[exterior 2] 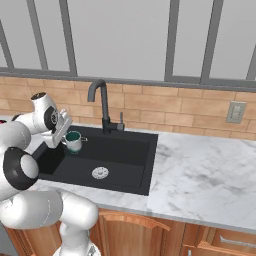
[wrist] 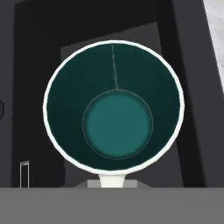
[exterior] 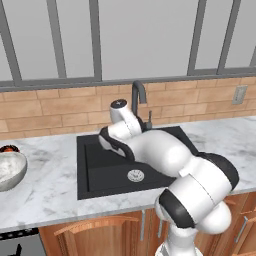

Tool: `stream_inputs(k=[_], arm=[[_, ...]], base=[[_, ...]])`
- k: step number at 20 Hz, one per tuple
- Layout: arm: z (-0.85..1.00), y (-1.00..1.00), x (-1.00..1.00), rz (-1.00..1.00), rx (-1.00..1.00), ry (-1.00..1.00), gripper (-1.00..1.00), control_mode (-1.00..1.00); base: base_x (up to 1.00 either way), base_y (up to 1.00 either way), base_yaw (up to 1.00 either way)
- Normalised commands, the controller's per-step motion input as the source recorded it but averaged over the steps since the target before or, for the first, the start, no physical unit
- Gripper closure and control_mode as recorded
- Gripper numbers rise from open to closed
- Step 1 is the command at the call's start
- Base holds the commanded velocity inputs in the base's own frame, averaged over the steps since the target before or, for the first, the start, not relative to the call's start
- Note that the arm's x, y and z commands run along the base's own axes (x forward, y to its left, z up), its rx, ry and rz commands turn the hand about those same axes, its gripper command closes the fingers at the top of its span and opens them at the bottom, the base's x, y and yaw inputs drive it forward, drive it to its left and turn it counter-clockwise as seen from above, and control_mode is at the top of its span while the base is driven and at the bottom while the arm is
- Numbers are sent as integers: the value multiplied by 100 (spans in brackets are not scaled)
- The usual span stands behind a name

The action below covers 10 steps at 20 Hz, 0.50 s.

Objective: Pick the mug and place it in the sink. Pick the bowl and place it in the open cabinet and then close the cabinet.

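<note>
The marble tabletop (exterior 2: 200, 170) runs below a brick wall (exterior: 55, 107) and tall windows (exterior 2: 120, 35), with wooden cupboard doors (exterior 2: 150, 235) under its front edge. Set into it is the black sink (exterior 2: 125, 165), with a round silver drain (exterior 2: 100, 172) in its floor and a curved black tap (exterior 2: 102, 102) at its back rim.

The white arm (exterior: 165, 155) reaches from the base forward over the basin, its hand over the sink's back left part. In the right base view the gripper (exterior 2: 65, 137) sits tilted beside the mug (exterior 2: 73, 141), which is upright inside the basin's outline, its teal inside facing up. Whether the mug rests on the sink floor or hangs above it cannot be told. In the hand view the mug (wrist: 113, 109) is seen straight down its mouth, its handle pointing to the bottom edge.

Whether the fingers clamp the mug or stand released cannot be told.

The bowl (exterior: 10, 170) sits on the tabletop well left of the sink, with a small dark dish of red contents (exterior: 9, 148) just behind it.
</note>
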Motion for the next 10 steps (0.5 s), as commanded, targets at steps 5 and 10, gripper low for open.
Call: stream_inputs(k=[5,10], arm=[[-23,-2,5,0,9,0,100,-100],[-24,0,1,0,0,0,100,-100]], base=[[0,0,0],[0,0,0]])
